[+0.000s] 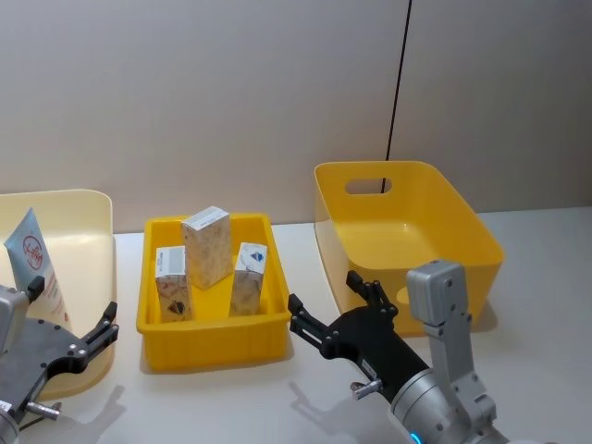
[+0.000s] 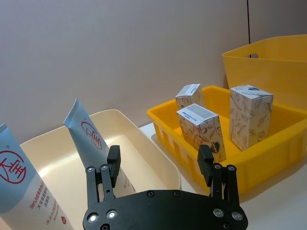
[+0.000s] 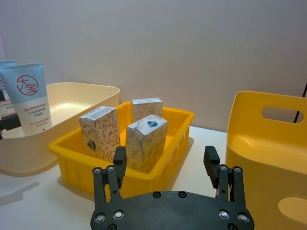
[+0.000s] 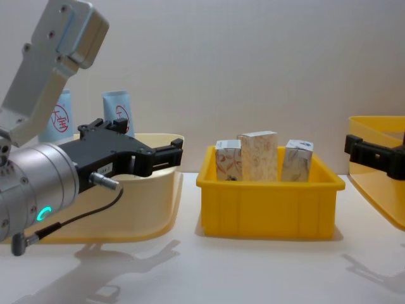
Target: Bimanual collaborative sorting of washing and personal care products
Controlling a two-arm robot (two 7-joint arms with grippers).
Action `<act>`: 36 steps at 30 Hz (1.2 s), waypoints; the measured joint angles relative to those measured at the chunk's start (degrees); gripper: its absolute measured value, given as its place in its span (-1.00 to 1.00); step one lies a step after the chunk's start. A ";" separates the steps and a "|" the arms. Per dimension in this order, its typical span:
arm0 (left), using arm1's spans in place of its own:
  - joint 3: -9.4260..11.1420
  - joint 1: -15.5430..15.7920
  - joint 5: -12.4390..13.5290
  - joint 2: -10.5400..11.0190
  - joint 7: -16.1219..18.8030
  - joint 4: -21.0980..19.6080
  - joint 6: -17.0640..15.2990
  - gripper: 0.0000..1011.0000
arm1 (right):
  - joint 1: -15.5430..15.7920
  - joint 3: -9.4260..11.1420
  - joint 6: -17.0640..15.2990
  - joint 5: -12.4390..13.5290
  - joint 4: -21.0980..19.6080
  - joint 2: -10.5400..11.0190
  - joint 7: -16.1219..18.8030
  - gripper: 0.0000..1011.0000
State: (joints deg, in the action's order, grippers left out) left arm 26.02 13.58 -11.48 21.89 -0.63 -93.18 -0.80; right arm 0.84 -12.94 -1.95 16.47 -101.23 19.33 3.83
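While both arms hover low over the white table (image 1: 231,398), nothing is held.

Left gripper (image 1: 74,305): at 8 o'clock in the head view, by the near rim of the cream bin (image 1: 92,199). Fingers (image 2: 113,160) spread wide, empty.

Right gripper (image 1: 324,291): at 5 o'clock in the head view, between the yellow tray (image 1: 213,344) and the large yellow handled bin (image 1: 407,168). Jaws spread wide, empty, touching neither.

Cream bin, 9 o'clock: first squeeze tube (image 2: 92,136) and second squeeze tube (image 2: 19,187), both light blue and white with a red round logo, standing crimped end up and tilted.

Yellow tray, centre: three whitish leaf-patterned cartons, all upright. Tall carton (image 1: 207,245) at the tray's 12 o'clock, left carton (image 1: 172,282) at its 8 o'clock, right carton (image 1: 248,276) at its 4 o'clock. The three stand near each other; whether they touch, cannot tell.

Large yellow handled bin, 3 o'clock, just beside the tray, apart from it.
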 joint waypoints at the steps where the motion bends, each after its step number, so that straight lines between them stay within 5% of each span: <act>1: 0.00 0.00 0.01 0.00 0.00 0.00 0.00 0.98 | 0.00 0.00 0.00 0.00 0.00 0.00 0.00 0.98; 25: -0.09 0.01 -0.02 -0.02 -0.09 0.07 0.00 0.98 | 0.00 0.00 0.00 0.00 0.00 0.00 0.00 0.98; 36: -1.76 1.21 -2.00 -0.11 -2.03 1.80 -0.05 0.98 | 0.00 0.00 0.00 0.00 0.00 0.00 0.00 0.98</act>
State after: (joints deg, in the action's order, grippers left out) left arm 24.26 14.80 -13.49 21.78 -2.66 -91.37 -0.85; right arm 0.84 -12.94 -1.95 16.46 -101.23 19.34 3.83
